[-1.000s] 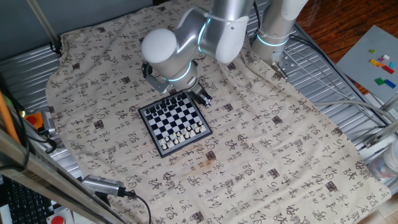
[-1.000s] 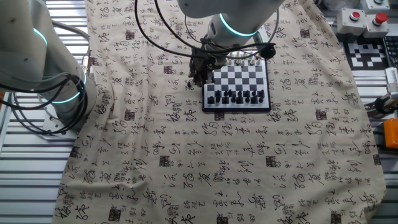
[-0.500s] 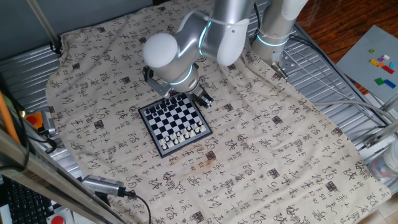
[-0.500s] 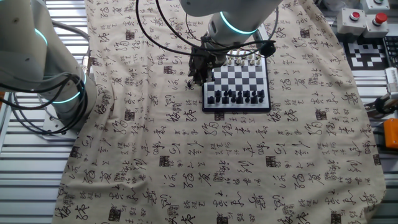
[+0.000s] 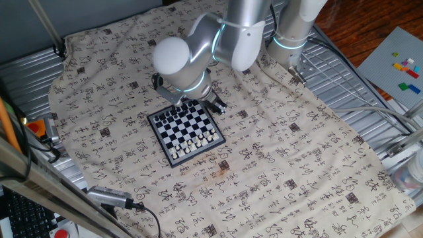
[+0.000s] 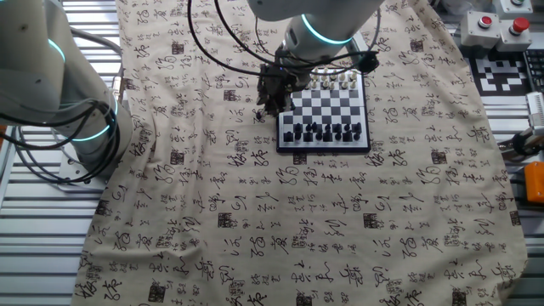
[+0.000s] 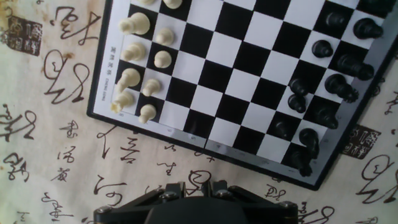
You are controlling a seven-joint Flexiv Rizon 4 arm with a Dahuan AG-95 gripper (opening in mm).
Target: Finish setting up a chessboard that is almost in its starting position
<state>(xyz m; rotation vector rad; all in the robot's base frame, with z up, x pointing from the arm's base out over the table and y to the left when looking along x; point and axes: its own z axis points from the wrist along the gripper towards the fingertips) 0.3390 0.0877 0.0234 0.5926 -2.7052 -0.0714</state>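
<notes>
A small chessboard lies on the printed cloth. White pieces line its far edge and black pieces its near edge. My gripper hangs just off the board's left edge, above the cloth. In the hand view the board fills the upper frame, with white pieces on the left and black pieces on the right. My gripper shows at the bottom edge, over cloth beside the board. Its fingers stand close together, with only the cloth showing between them.
The printed cloth covers the table. The base of my own arm stands at the left in the other fixed view. Red buttons and a marker tile sit at the top right. Cables run over the cloth behind my arm.
My arm has shifted slightly and lifted a little, so more of the white row shows in the other fixed view. The board and its pieces have not moved.
</notes>
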